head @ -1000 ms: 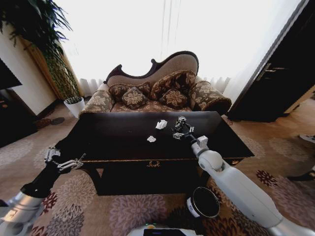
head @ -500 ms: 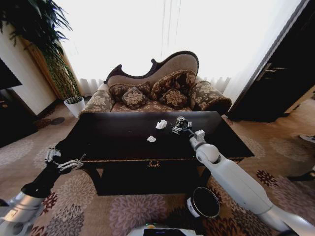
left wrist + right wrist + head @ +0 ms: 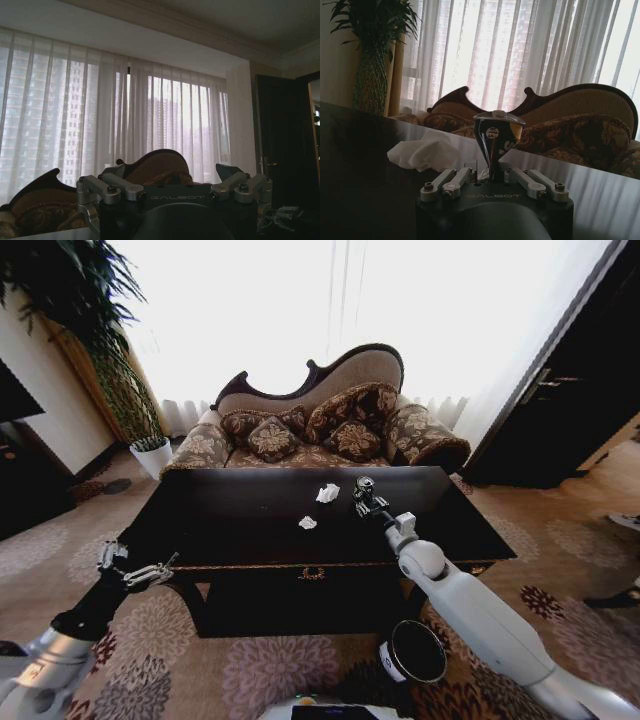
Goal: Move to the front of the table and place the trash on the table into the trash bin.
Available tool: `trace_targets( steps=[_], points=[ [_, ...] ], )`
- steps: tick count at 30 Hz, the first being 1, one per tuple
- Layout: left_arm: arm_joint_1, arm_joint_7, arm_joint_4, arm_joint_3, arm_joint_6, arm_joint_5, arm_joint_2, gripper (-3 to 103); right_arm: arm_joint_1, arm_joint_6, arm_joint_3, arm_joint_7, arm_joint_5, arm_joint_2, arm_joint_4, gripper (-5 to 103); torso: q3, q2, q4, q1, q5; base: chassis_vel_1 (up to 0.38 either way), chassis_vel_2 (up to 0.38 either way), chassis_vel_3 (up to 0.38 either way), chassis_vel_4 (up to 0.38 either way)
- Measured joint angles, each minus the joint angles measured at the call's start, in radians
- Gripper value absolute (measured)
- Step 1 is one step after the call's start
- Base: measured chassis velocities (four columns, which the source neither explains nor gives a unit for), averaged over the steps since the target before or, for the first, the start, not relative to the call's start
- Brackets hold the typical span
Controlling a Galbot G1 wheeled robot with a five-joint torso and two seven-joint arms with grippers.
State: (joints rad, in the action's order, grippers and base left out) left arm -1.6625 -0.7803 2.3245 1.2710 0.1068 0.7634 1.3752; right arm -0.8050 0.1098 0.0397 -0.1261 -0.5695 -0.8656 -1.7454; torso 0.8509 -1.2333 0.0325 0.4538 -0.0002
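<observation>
I'm at the coffee table (image 3: 250, 530); my right pincer (image 3: 362, 496) grips the crushed can (image 3: 495, 142) far across it. Two paper scraps (image 3: 327, 493) remain, and the trash bin (image 3: 412, 652) waits on the floor below. My left pincer (image 3: 140, 570), wide, idles.

Two paper scraps (image 3: 327, 493) (both white), one can (image 3: 494, 145), one bin (image 3: 412, 651), two claws (image 3: 364, 496).

Over the table (image 3: 230, 530), the right gripper (image 3: 365, 502) has the drink can (image 3: 495, 145) directly before it, two paper scraps (image 3: 327, 493) to its left, a sofa (image 3: 320, 430) beyond and the trash bin (image 3: 413, 652) on the floor behind.
</observation>
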Motion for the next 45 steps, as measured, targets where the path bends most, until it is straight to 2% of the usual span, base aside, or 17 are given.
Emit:
trace_targets(
  steps=[1, 4, 6, 16, 27, 28, 29, 30, 31, 35, 36, 39, 40, 44, 45],
  points=[
    [0.000, 0.000, 0.000, -0.001, -0.001, 0.000, 0.000, 100, -0.004, 0.000, 0.004, 0.001, -0.003, 0.001, -0.005, 21, 0.000, 0.000, 0.0000, 0.000, 0.0000, 0.000, 0.000, 0.000, 0.000],
    [0.000, 0.000, 0.001, -0.002, -0.004, 0.000, 0.000, 100, -0.014, -0.006, 0.015, 0.004, -0.011, 0.004, -0.015, 5, 0.000, 0.000, 0.0000, 0.000, 0.0000, 0.000, 0.000, 0.000, 0.000],
    [-0.001, 0.000, 0.002, -0.002, -0.005, 0.000, -0.001, 100, -0.017, -0.009, 0.018, 0.004, -0.013, 0.005, -0.017, 2, 0.000, 0.000, 0.0000, 0.000, 0.0000, 0.000, 0.000, 0.000, 0.000],
    [-0.007, 0.001, 0.013, -0.003, -0.013, 0.002, -0.002, 100, -0.124, -0.040, 0.102, 0.060, -0.036, 0.020, -0.085, 0, 0.000, 0.000, 0.0000, 0.000, 0.0001, 0.000, 0.000, 0.000, 0.000],
    [-0.012, -0.004, 0.030, 0.001, -0.027, 0.021, 0.002, 100, -0.268, -0.129, 0.232, 0.190, -0.194, 0.044, -0.230, 0, 0.000, 0.000, -0.0001, 0.000, 0.0000, 0.000, 0.000, 0.000, 0.000],
    [-0.014, -0.008, 0.037, 0.001, -0.032, 0.025, 0.005, 100, -0.336, -0.158, 0.286, 0.260, -0.271, 0.035, -0.293, 0, 0.000, 0.000, 0.0000, 0.000, -0.0002, 0.000, 0.000, 0.000, 0.000],
    [-0.021, -0.010, 0.050, 0.001, -0.035, 0.031, 0.009, 100, -0.445, -0.203, 0.351, 0.367, -0.350, 0.009, -0.377, 0, 0.000, 0.000, 0.0001, 0.000, -0.0001, 0.000, 0.000, 0.000, 0.000],
    [-0.024, -0.010, 0.056, 0.001, -0.036, 0.034, 0.010, 100, -0.494, -0.223, 0.370, 0.400, -0.369, -0.009, -0.412, 0, 0.000, 0.000, 0.0000, 0.000, -0.0002, 0.000, 0.000, 0.000, 0.000],
    [-0.024, -0.010, 0.056, 0.001, -0.036, 0.034, 0.010, 100, -0.494, -0.223, 0.370, 0.400, -0.369, -0.009, -0.412, 0, 0.000, 0.000, 0.0000, 0.000, -0.0002, 0.000, 0.000, 0.000, 0.000],
    [-0.035, -0.011, 0.073, 0.004, -0.038, 0.049, 0.011, 100, -0.627, -0.288, 0.400, 0.523, -0.385, -0.086, -0.490, 0, 0.000, 0.000, 0.0001, 0.000, 0.0000, 0.000, 0.000, 0.000, 0.000],
    [-0.035, -0.011, 0.073, 0.004, -0.038, 0.049, 0.011, 100, -0.627, -0.288, 0.400, 0.523, -0.385, -0.086, -0.490, 0, 0.000, 0.000, 0.0001, 0.000, 0.0000, 0.000, 0.000, 0.000, 0.000],
    [-0.035, -0.011, 0.084, 0.006, -0.038, 0.063, 0.009, 100, -0.696, -0.333, 0.403, 0.621, -0.366, -0.145, -0.506, 0, 0.000, 0.000, 0.0000, 0.000, -0.0001, 0.000, 0.000, 0.000, 0.000],
    [-0.035, -0.011, 0.084, 0.006, -0.038, 0.063, 0.009, 100, -0.696, -0.333, 0.403, 0.621, -0.366, -0.145, -0.506, 0, 0.000, 0.000, 0.0000, 0.000, -0.0001, 0.000, 0.000, 0.000, 0.000],
    [-0.033, -0.013, 0.097, 0.017, -0.036, 0.092, 0.007, 100, -0.774, -0.391, 0.413, 0.782, -0.356, -0.203, -0.488, 0, 0.000, 0.000, 0.0000, 0.000, -0.0002, 0.000, 0.000, 0.000, 0.000],
    [-0.033, -0.013, 0.097, 0.017, -0.036, 0.092, 0.007, 100, -0.774, -0.391, 0.413, 0.782, -0.356, -0.203, -0.488, 0, 0.000, 0.000, 0.0000, 0.000, -0.0002, 0.000, 0.000, 0.000, 0.000]
  ],
)
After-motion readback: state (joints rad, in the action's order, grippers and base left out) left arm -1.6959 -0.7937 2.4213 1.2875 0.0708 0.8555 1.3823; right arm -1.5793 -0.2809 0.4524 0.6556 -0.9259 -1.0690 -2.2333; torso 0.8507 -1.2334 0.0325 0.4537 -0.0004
